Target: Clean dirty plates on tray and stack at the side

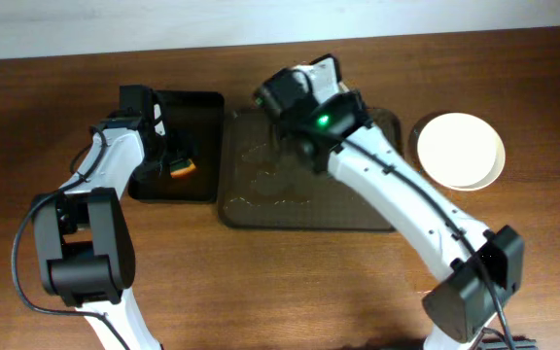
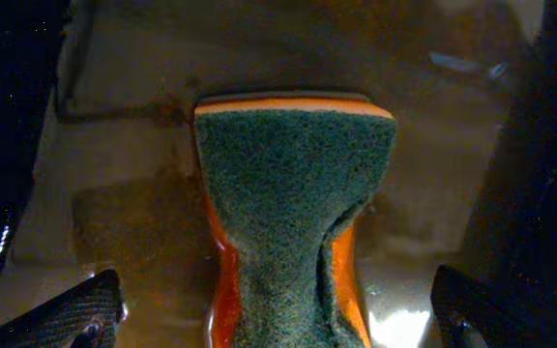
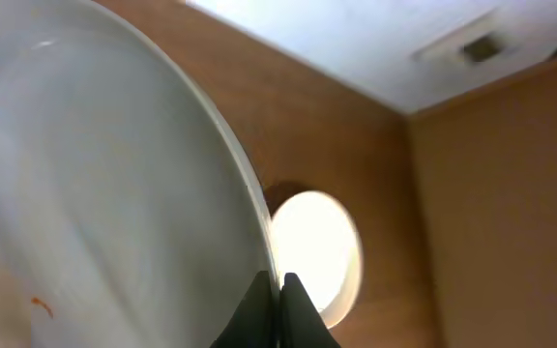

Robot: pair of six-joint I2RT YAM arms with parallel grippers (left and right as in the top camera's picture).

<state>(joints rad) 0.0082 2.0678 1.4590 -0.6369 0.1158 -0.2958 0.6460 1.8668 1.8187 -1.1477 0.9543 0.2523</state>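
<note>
My right gripper (image 3: 280, 290) is shut on the rim of a white plate (image 3: 104, 184), held tilted up; a small orange-red smear shows near its lower left. In the overhead view that gripper (image 1: 295, 97) hangs over the dark brown tray (image 1: 261, 209), and the arm hides most of the held plate. White plates (image 1: 460, 151) lie stacked on the table right of the tray; they also show in the right wrist view (image 3: 317, 251). My left gripper (image 2: 278, 314) is open around an orange and green sponge (image 2: 293, 213), its fingers apart from the sponge's sides.
The sponge (image 1: 183, 167) lies in the smaller black tray (image 1: 188, 102), left of the brown tray. The brown tray's floor shows faint wet smears. The wooden table's far edge meets a white wall at the top.
</note>
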